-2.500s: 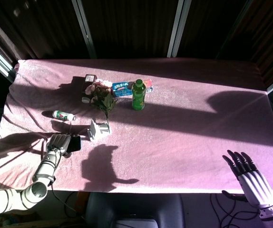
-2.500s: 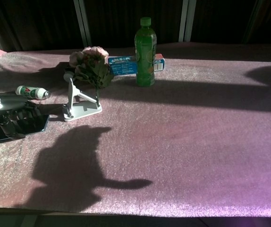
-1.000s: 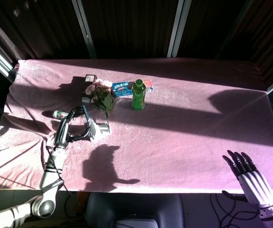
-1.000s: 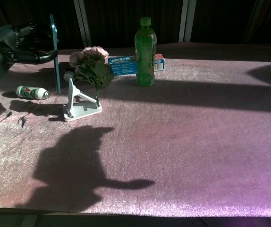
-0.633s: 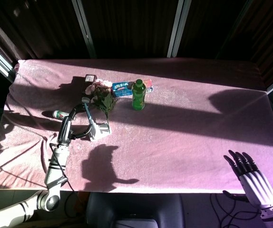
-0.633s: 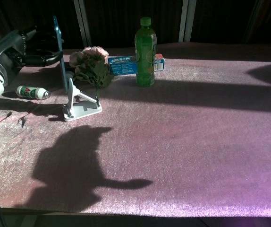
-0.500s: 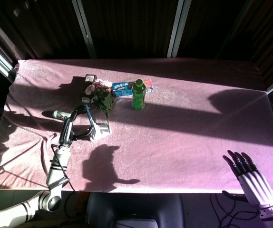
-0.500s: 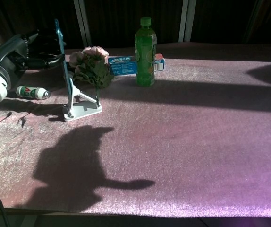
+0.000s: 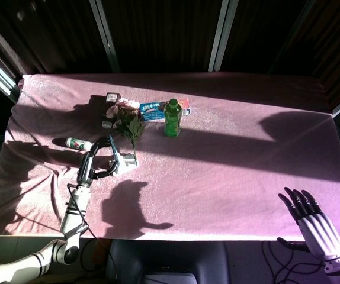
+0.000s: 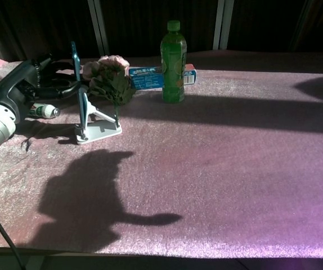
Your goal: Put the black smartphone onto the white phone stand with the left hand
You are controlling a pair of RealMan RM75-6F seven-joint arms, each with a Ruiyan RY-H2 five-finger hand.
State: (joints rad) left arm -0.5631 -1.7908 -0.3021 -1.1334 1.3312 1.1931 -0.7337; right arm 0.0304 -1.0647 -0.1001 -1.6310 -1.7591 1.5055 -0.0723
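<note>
Since 0.5 s ago the left robot hand (image 10: 43,84) has carried the black smartphone (image 10: 79,90) lower and rightward; the phone's edge now lies along the upright back of the white phone stand (image 10: 94,126). In the chest view the phone is seen edge-on, near vertical, its lower end close to the stand's base; actual seating on the lip cannot be told. The left robot hand grips the phone from the left, fingers wrapped round it. The right robot hand (image 9: 309,216) hovers at the bench's (image 9: 229,171) near right corner, fingers spread, holding nothing. Just behind the stand are the pink flowers (image 10: 108,76), with a green bottle (image 10: 173,62) further right. A small white bottle (image 10: 44,111) lies left of the stand.
</note>
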